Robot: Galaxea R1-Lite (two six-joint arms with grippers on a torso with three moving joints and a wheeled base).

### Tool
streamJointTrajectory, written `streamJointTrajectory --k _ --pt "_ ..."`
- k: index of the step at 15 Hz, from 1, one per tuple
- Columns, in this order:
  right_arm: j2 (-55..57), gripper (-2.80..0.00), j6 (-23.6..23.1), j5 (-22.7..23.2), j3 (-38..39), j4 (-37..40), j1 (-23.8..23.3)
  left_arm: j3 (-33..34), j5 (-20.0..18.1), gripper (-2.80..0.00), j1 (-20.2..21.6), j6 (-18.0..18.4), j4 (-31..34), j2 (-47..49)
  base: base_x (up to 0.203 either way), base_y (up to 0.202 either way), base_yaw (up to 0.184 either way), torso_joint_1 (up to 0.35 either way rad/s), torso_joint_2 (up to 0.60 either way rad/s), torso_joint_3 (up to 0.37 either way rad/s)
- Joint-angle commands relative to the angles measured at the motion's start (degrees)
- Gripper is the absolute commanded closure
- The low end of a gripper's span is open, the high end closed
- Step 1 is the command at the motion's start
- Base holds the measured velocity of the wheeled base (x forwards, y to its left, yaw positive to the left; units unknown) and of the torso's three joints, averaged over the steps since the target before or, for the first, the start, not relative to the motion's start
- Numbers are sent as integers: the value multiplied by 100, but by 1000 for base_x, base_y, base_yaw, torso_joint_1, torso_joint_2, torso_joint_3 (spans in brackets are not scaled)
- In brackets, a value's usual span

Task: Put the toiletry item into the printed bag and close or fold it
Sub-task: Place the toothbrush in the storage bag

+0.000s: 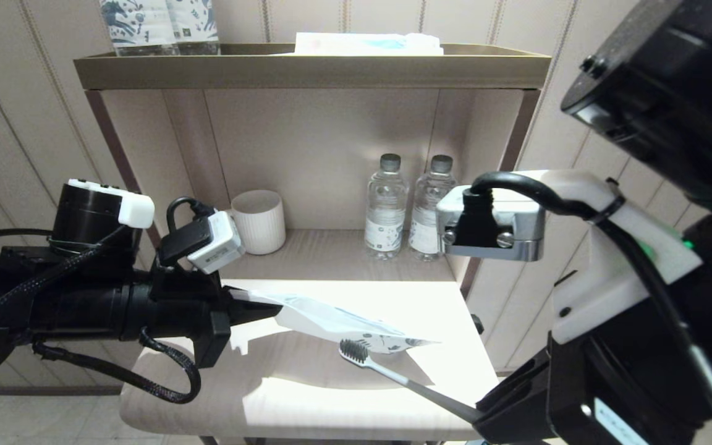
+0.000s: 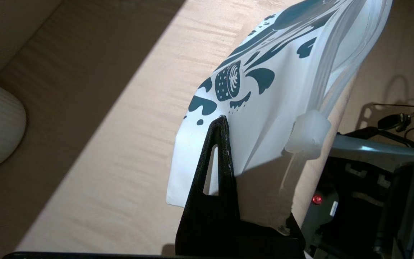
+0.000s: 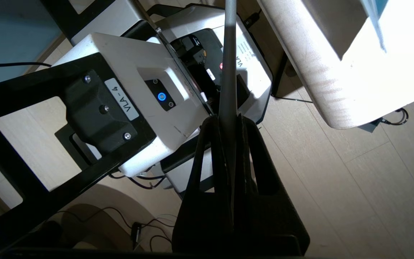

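Observation:
My left gripper is shut on one end of the printed bag, a flat white pouch with dark teal prints, held in the air above the wooden table. In the left wrist view the bag runs away from the black fingers, its zip slider beside them. My right gripper is shut on the handle of the grey toothbrush, whose dark bristle head points at the bag's far end, just below it. In the right wrist view the toothbrush handle stands clamped between the fingers.
A white ribbed cup and two water bottles stand on the shelf behind the table. Navy printed packs and a folded white pack sit on the top tray. The robot base lies under the right arm.

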Motion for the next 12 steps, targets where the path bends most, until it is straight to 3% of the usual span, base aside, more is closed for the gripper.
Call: streamJointTrajectory --k 1,12 --pt "142 0 4 3 1 24 -19 130 -16 0 -114 24 -167 -120 0 0 0 0 0 0" --pt "581 0 30 -5 -8 -474 -377 265 -12 0 -315 17 -360 -148 0 0 0 0 0 0"
